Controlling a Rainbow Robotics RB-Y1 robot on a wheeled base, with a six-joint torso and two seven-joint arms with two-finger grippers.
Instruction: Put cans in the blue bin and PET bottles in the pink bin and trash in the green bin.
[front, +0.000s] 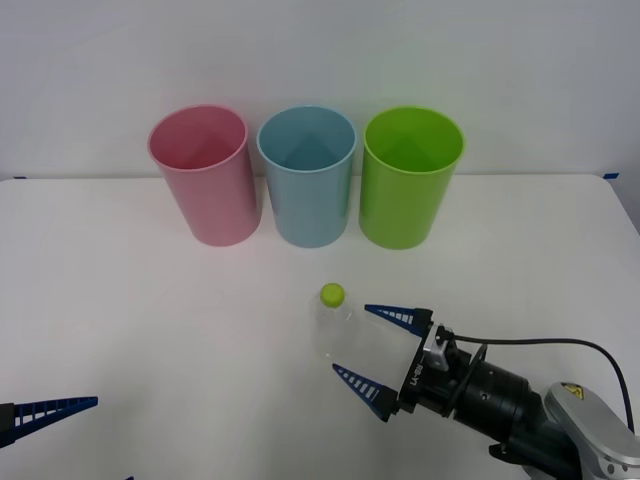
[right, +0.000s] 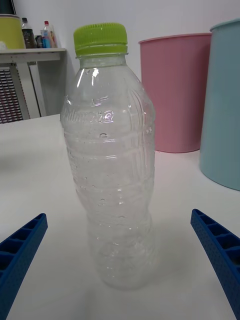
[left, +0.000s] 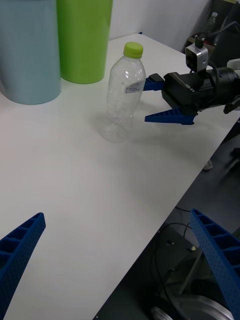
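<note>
The PET bottle (front: 333, 328), clear with a lime-green cap, stands upright on the white table in front of the blue bin (front: 307, 178). My right gripper (front: 352, 338) is open, with one blue finger on either side of the bottle's near end and neither touching it. Seen from the right wrist, the bottle (right: 112, 175) stands just beyond the open fingers (right: 22, 245). The pink bin (front: 201, 178), the blue bin and the green bin (front: 410, 180) stand in a row at the back. My left gripper (front: 113, 440) is open at the table's near left corner.
In the left wrist view the bottle (left: 122, 95) and the right gripper (left: 146, 102) are close to the table's front edge (left: 165, 220), with floor and cables below it. The blue bin (left: 27, 50) and green bin (left: 82, 40) stand behind the bottle.
</note>
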